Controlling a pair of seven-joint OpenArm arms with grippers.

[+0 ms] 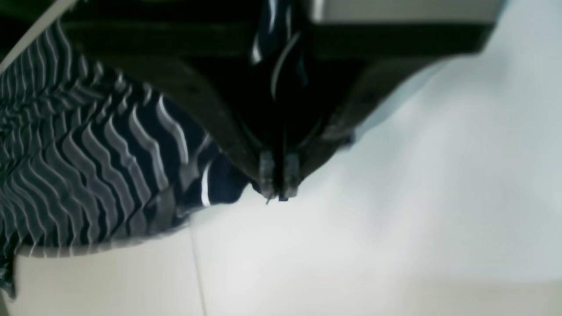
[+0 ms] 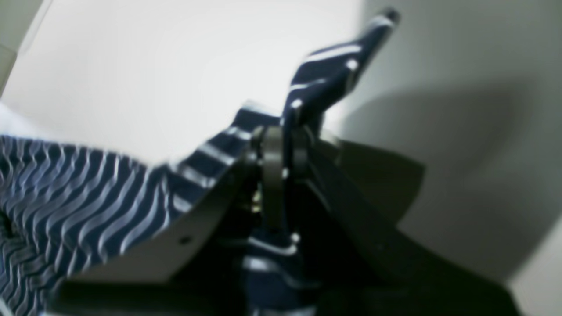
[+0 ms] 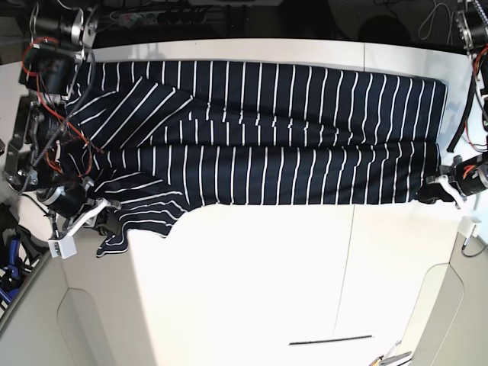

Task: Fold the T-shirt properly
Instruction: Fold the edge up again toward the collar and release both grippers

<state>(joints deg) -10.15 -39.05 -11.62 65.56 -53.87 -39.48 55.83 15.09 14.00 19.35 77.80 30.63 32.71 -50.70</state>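
Observation:
The T-shirt, dark navy with thin white stripes, lies spread across the far half of the white table. My left gripper is shut on a fold of the shirt; in the base view this gripper sits at the shirt's near right corner. My right gripper is shut on the shirt's edge, and a striped flap sticks up past the fingers. In the base view the right gripper is at the sleeve on the near left.
A seam runs down the table top. A thin black strip lies near the front edge. Cables and arm bases stand at the far left corner, and more cables hang at the far right.

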